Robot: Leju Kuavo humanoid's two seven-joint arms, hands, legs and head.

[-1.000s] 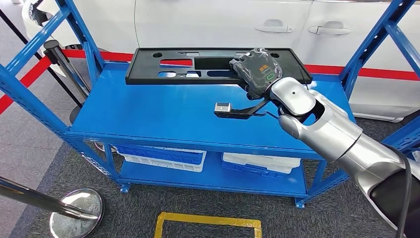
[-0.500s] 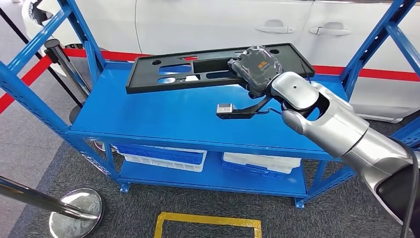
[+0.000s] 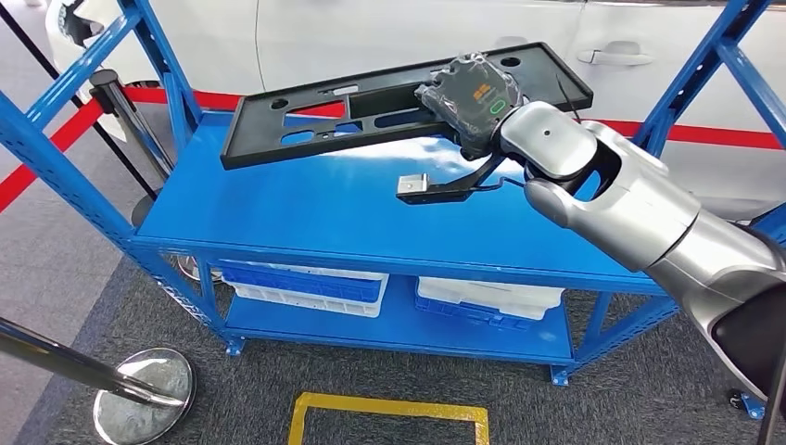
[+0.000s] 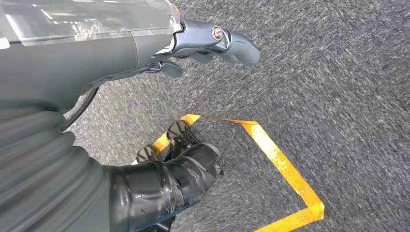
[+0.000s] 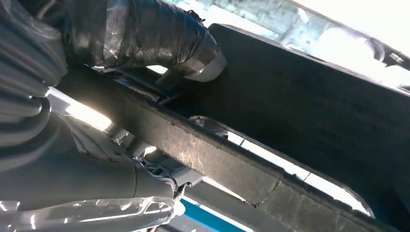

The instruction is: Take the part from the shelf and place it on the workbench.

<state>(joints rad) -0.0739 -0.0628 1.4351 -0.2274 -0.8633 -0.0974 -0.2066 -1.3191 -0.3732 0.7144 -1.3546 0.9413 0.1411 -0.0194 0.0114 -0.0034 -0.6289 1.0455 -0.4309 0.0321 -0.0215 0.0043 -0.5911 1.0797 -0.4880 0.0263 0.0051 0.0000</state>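
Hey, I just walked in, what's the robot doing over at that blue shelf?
The robot's right hand grips a long black plastic part near its right end and holds it tilted, the gripped end raised above the blue shelf's top deck and the far end low near the surface. The left hand hangs over grey carpet with yellow floor tape, holding nothing. No workbench is visible, so placing remains to be done.

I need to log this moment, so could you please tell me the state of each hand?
Left hand: holds nothing, fingers loosely curled.
Right hand: grips the black part, lifted off the shelf.
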